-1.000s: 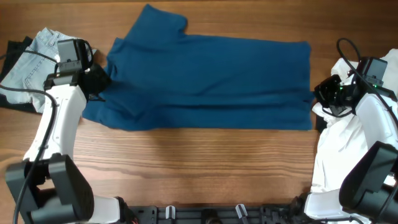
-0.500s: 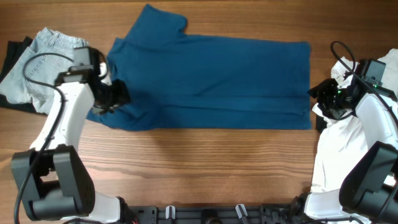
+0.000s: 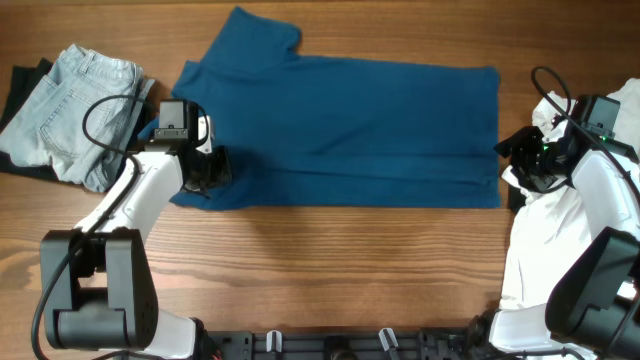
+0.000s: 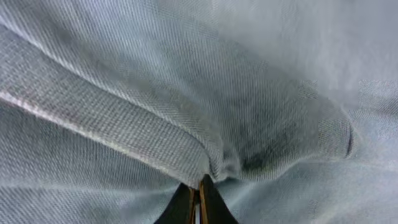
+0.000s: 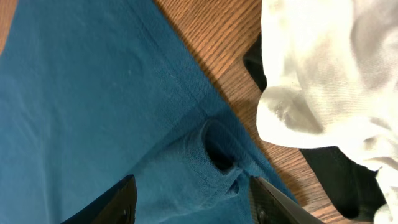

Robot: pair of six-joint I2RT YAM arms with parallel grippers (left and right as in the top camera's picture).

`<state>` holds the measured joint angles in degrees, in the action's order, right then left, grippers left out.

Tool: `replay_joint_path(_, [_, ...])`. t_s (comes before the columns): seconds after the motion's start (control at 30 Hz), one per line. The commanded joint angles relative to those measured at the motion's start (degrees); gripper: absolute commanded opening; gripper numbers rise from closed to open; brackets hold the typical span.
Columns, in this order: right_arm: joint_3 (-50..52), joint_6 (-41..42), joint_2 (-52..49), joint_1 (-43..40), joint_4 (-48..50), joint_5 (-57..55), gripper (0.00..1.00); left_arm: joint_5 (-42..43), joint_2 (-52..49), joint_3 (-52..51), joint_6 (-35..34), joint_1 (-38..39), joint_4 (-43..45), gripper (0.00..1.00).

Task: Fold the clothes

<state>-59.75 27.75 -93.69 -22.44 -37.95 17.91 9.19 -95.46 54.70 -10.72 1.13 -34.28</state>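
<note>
A blue shirt (image 3: 350, 130) lies spread across the table, one sleeve pointing to the far side. My left gripper (image 3: 213, 168) sits on its near-left edge. In the left wrist view the gripper (image 4: 199, 186) is shut on a raised fold of the shirt's fabric (image 4: 186, 112), which looks pale here. My right gripper (image 3: 508, 160) is at the shirt's right hem. Seen from the right wrist, that gripper (image 5: 196, 202) stands open, with a puckered bit of hem (image 5: 214, 155) between the fingers (image 5: 123, 200).
Light jeans (image 3: 72, 110) lie at the far left on a dark cloth (image 3: 20, 82). A white garment (image 3: 555, 240) is heaped at the right edge over a black one (image 5: 336, 180). Bare wood runs along the table's front.
My left gripper moved right and toward the front onto the shirt, and the shirt's near-left corner has come inward with it. The right gripper opened and barely shifted.
</note>
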Motion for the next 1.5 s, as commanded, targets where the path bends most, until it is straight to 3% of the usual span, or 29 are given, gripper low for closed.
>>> replay_joint_path(0.0, [-0.1,-0.8,-0.7,0.0,-0.2,-0.5,0.58,1.8,1.2,2.9,-4.2,-0.6,-4.2,0.04])
replay_joint_path(0.07, [-0.1,-0.8,-0.7,0.0,-0.2,-0.5,0.58,1.8,3.0,8.3,-5.0,-1.7,-7.1,0.04])
replay_joint_path(0.17, [-0.1,-1.5,-0.7,0.0,0.7,-0.5,0.58,1.7,3.7,12.7,-5.0,-2.5,-3.8,0.04])
replay_joint_path(0.27, [-0.1,-6.6,-0.7,0.0,3.9,0.6,0.63,1.6,3.2,12.7,-5.2,-2.4,0.4,0.04])
replay_joint_path(0.37, [0.3,-6.6,-0.7,0.0,4.3,0.6,0.63,0.3,1.0,12.7,-5.3,-2.1,4.9,0.04])
replay_joint_path(0.53, [4.6,-6.6,-3.9,0.1,7.4,3.6,0.61,0.4,-2.1,12.7,-6.9,-2.0,3.5,0.04])
replay_joint_path(0.63, [5.4,-6.6,-7.2,0.1,10.1,5.6,0.70,0.4,-2.1,12.7,-6.9,-2.0,3.2,0.04])
replay_joint_path(0.7, [5.4,-6.5,-9.5,0.1,12.4,8.2,0.71,0.4,-2.1,12.7,-6.9,-2.0,3.2,0.04])
replay_joint_path(0.73, [5.4,-6.5,-10.6,0.1,13.2,9.9,0.67,0.4,-2.1,12.7,-6.9,-2.0,3.2,0.04])
replay_joint_path(0.8, [5.3,-6.8,-11.0,0.1,13.4,12.0,0.32,0.4,-2.1,12.7,-6.9,-2.0,3.2,0.04])
replay_joint_path(0.83, [5.3,-6.8,-10.6,0.1,13.2,12.0,0.22,0.4,-2.1,12.7,-6.9,-2.0,3.2,0.04])
replay_joint_path(0.87, [5.3,-7.1,-9.9,-0.1,12.5,12.7,0.20,0.4,-2.1,12.7,-6.9,-2.0,3.1,0.04])
replay_joint_path(0.9, [5.3,-8.1,-9.2,-0.3,11.5,12.6,0.25,0.3,-2.1,12.7,-6.8,-2.0,3.0,0.04])
replay_joint_path(0.97, [4.9,-10.5,-7.8,-1.2,8.4,11.9,0.50,0.3,-2.1,12.7,-6.4,-2.0,2.6,0.04])
replay_joint_path(1.07, [4.4,-12.3,-6.3,-2.8,2.9,9.2,0.61,0.3,-2.1,12.7,-6.4,-2.0,2.4,0.04])
replay_joint_path(1.27, [3.9,-17.7,-6.0,-3.5,-7.0,9.5,0.58,0.3,-2.1,12.7,-6.4,-2.0,2.3,0.04])
replay_joint_path(1.47, [1.6,-20.3,-2.2,-4.0,-8.3,18.1,0.56,0.3,-2.1,12.7,-6.4,-2.0,2.1,0.04])
